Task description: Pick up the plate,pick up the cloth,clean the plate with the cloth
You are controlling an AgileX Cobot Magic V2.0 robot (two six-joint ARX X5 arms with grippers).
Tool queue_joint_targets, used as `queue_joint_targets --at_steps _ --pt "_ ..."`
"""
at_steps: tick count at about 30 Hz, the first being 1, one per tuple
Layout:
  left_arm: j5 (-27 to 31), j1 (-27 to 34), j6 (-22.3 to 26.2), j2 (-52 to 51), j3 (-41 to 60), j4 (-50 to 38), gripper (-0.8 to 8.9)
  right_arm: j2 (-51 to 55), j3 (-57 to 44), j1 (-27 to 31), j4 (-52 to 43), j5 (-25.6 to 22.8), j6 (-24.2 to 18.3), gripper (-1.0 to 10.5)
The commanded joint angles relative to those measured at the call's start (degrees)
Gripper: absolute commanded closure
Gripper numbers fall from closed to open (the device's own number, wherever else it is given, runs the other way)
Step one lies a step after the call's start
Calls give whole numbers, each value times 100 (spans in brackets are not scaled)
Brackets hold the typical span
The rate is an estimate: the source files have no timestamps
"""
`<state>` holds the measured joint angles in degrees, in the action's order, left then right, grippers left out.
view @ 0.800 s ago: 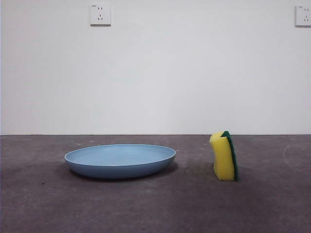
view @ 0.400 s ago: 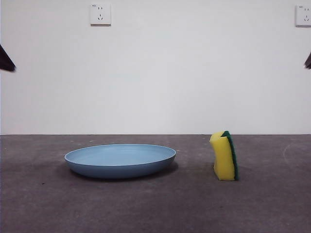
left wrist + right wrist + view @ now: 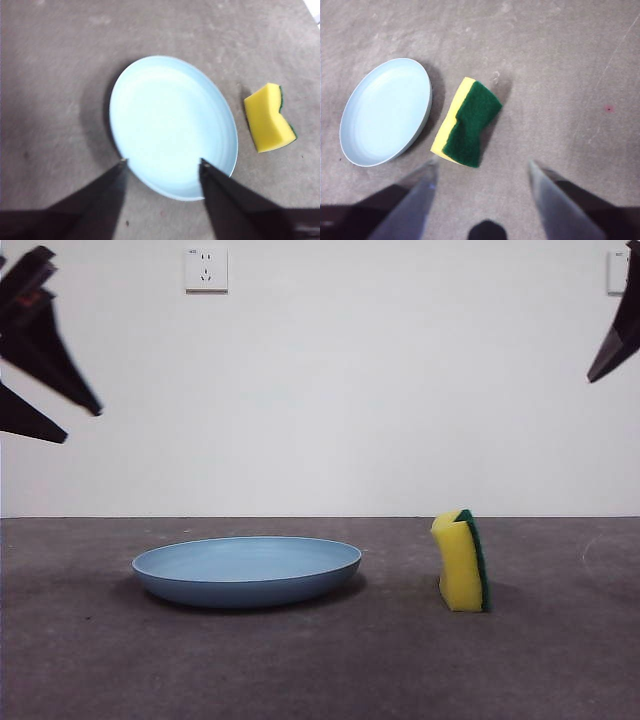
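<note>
In the front view, the left gripper (image 3: 40, 390) is hanging at the upper left, jaws spread. The plate (image 3: 247, 571) is lying left of centre on the table (image 3: 320, 670). The sponge (image 3: 461, 562) is standing on edge right of centre, apart from it. The right gripper (image 3: 480, 167) is showing at the upper right edge, jaws spread, holding nothing.

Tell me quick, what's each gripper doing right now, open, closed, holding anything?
Left gripper: open, empty, up to the left of the plate.
Right gripper: open, empty, up to the right of the sponge.
</note>
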<state>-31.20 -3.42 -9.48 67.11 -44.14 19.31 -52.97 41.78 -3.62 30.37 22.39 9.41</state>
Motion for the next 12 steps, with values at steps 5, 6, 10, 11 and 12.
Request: queue_joint_targets --at_steps 5,6,10,11,12 --pt "717 -350 48 789 -612 24 428 -2 61 2 -28 11 -46 595" --pt "782 -389 52 942 -752 90 428 -2 61 2 -28 11 -46 595" --pt "990 -509 70 1569 -1257 232 428 -2 61 2 -28 11 -46 596" --pt "1032 -542 79 1753 -1390 269 429 -2 61 2 -28 11 -46 596" --pt "1051 -564 105 1912 -1502 304 429 -2 61 2 -26 13 -44 596"
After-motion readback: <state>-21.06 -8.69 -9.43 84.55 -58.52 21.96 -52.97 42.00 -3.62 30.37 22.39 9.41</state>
